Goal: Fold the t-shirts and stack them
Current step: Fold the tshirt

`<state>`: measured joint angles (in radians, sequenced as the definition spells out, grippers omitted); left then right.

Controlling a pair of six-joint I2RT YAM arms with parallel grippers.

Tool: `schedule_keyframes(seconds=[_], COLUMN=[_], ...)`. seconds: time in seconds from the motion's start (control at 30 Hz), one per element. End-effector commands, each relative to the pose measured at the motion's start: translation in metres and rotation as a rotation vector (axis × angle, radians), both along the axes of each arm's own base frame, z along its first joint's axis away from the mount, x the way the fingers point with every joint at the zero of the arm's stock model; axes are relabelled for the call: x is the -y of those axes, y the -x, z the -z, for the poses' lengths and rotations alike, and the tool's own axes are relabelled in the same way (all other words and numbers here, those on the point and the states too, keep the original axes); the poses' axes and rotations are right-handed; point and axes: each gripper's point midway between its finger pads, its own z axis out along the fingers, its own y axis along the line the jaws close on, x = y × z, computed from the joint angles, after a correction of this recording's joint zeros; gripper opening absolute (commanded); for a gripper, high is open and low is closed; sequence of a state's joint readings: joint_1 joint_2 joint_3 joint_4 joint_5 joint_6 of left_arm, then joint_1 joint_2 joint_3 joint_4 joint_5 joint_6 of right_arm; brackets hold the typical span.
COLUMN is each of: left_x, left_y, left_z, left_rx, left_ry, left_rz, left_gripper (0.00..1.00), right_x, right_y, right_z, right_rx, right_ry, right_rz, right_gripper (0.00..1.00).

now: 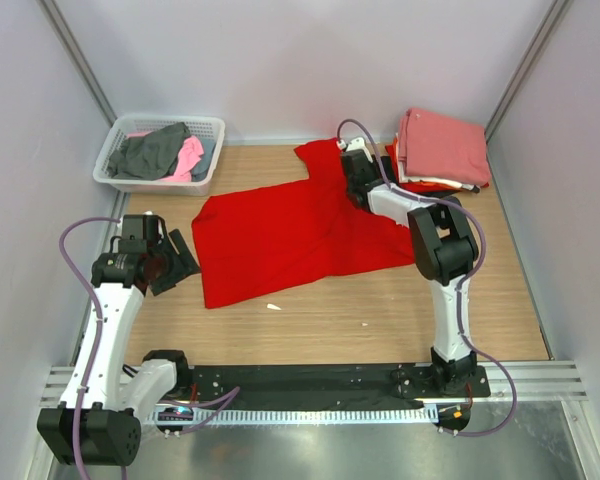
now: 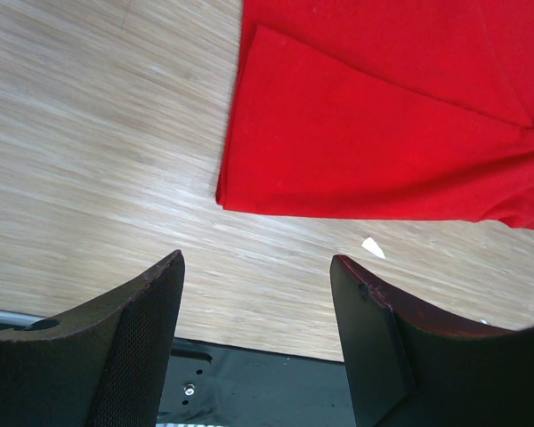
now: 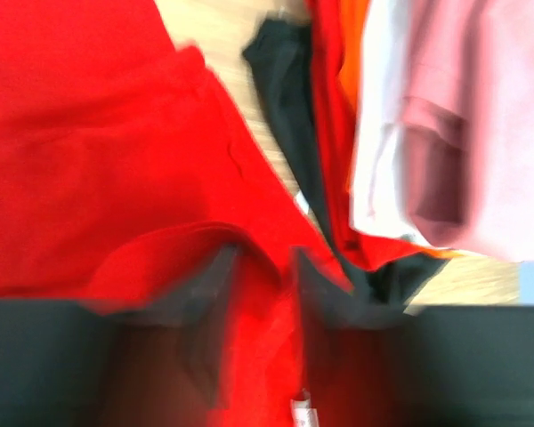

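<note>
The red t-shirt (image 1: 290,240) lies spread in the middle, left of the folded stack (image 1: 442,150). The right gripper (image 3: 265,267), blurred, is opening above its far-right cloth; it should grip it, lift low and carry the fold straight. The left gripper (image 2: 256,258), fingers apart, should pin the near-left corner.

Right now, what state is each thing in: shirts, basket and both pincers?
red t-shirt, spread out on the table, not yet folded up.
stacked t-shirts, folded, salmon-pink one on top.
basket, holding loose grey and pink clothes.
left pincer, open above bare table.
right pincer, part open above the red t-shirt.
</note>
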<state>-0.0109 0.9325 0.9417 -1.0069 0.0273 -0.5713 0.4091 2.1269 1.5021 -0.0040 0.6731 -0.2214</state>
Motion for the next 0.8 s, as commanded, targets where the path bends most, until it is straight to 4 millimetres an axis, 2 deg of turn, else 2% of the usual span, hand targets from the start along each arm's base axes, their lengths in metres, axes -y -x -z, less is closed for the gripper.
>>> schedule_keyframes(seconds=[0.0,0.07,0.17,0.27,0.3,0.37,0.4,0.47,0.5,0.53,0.57,0.6,0.63,0.67,0.7,0.73,0.77], left_x=[-0.002,-0.002,-0.007,-0.008,-0.009,-0.009,-0.009,-0.007,-0.006,0.001,0.001,0.013,0.02,0.033,0.038,0.042,0.049], left_y=[0.0,0.0,-0.001,-0.001,-0.001,-0.002,-0.003,-0.005,-0.005,-0.003,-0.004,-0.003,-0.001,-0.002,-0.002,0.001,0.0], left_z=[0.001,0.001,0.001,0.002,0.002,0.003,0.004,0.004,0.003,0.004,0.004,0.005,0.01,0.013,0.018,0.028,0.036], left_rx=[-0.002,-0.002,0.001,-0.001,-0.001,-0.003,-0.004,-0.007,-0.004,-0.008,0.001,-0.001,-0.011,-0.006,-0.016,-0.038,-0.05], left_ry=[-0.004,-0.002,-0.001,-0.003,-0.004,-0.004,-0.003,0.001,0.001,0.001,-0.014,0.005,0.008,0.005,-0.002,-0.011,-0.03], left_rz=[-0.011,-0.012,-0.036,-0.042,-0.047,-0.052,-0.051,-0.046,-0.044,-0.025,-0.033,-0.029,-0.022,-0.014,-0.01,-0.011,0.008], left_gripper=[0.68,0.68,0.68,0.68,0.67,0.67,0.67,0.67,0.67,0.67,0.67,0.67,0.67,0.68,0.68,0.68,0.68], right_x=[0.008,0.012,0.015,0.016,0.018,0.022,0.024,0.025,0.027,0.03,0.032,0.034,0.034,0.035,0.034,0.034,0.037], right_y=[-0.015,-0.012,-0.009,0.001,0.008,0.02,0.033,0.054,0.068,0.082,0.097,0.116,0.132,0.155,0.168,0.176,0.199], right_z=[0.002,0.008,-0.006,-0.04,-0.064,-0.084,-0.107,-0.116,-0.107,-0.119,-0.11,-0.083,-0.087,-0.054,-0.046,-0.053,-0.024], right_rx=[-0.022,-0.056,-0.043,0.003,0.041,0.058,0.1,0.089,0.078,0.09,0.048,-0.032,-0.027,-0.122,-0.144,-0.101,-0.163], right_ry=[-0.05,-0.064,-0.075,-0.122,-0.147,-0.18,-0.234,-0.306,-0.37,-0.422,-0.459,-0.511,-0.6,-0.666,-0.722,-0.811,-0.842], right_rz=[0.03,0.051,0.065,0.065,0.068,0.079,0.098,0.107,0.149,0.158,0.178,0.184,0.21,0.215,0.218,0.222,0.248], right_gripper=[0.47,0.68,0.82,0.88,0.89,0.92,0.94,0.98,1.0,1.0,1.0,1.0,1.0,1.0,0.98,0.94,0.93])
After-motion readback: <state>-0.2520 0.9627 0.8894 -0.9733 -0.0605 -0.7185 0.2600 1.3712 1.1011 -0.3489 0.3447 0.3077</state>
